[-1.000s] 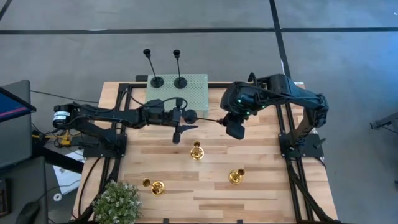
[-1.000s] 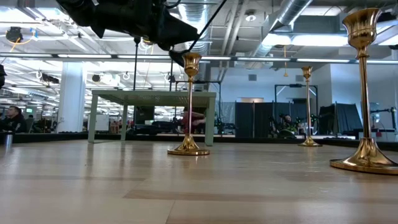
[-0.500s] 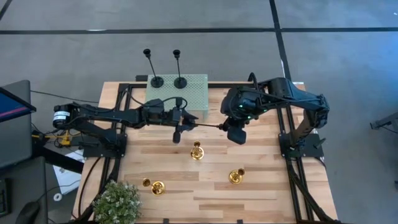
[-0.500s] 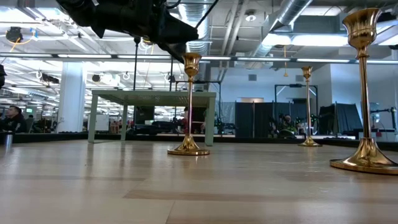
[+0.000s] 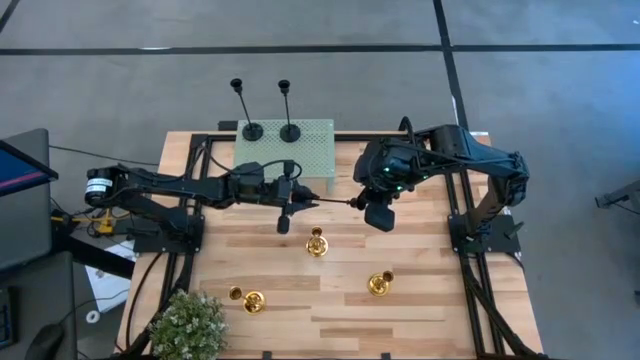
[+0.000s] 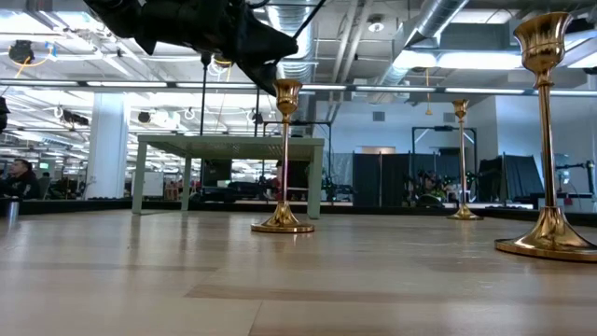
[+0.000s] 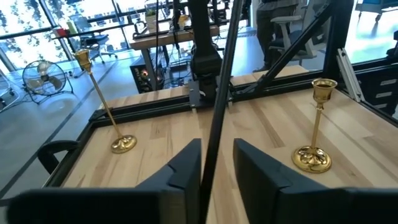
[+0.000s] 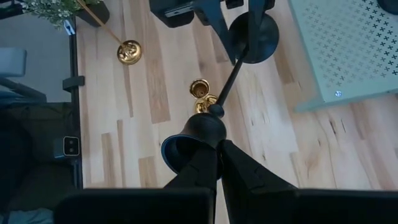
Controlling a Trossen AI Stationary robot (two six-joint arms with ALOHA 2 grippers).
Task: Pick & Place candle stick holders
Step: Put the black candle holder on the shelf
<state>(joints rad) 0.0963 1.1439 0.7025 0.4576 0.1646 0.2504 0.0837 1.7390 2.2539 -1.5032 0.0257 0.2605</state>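
Two end effectors share one tall matte-black thin-stemmed metal candle stick holder point(image 5: 320, 202), held sloping just beside the perforated green stand point(image 5: 310, 150): left end effector point(image 5: 292, 200) is closing around the stem, right end effector point(image 5: 362, 202) pinches its cup. Likely a handover; next, one releases.

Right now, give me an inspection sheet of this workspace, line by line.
Surface: wooden table, green perforated stand at its far edge.
Job's things: two black candle stick holders upright on the stand; a third black holder held sloping between both grippers; three gold holders upright on the wood.
Clutter: potted plant at the near-left corner.
Grippers: left gripper closing on the stem; right gripper on the cup end.
Cables: along the left arm.
Surroundings: grey floor.
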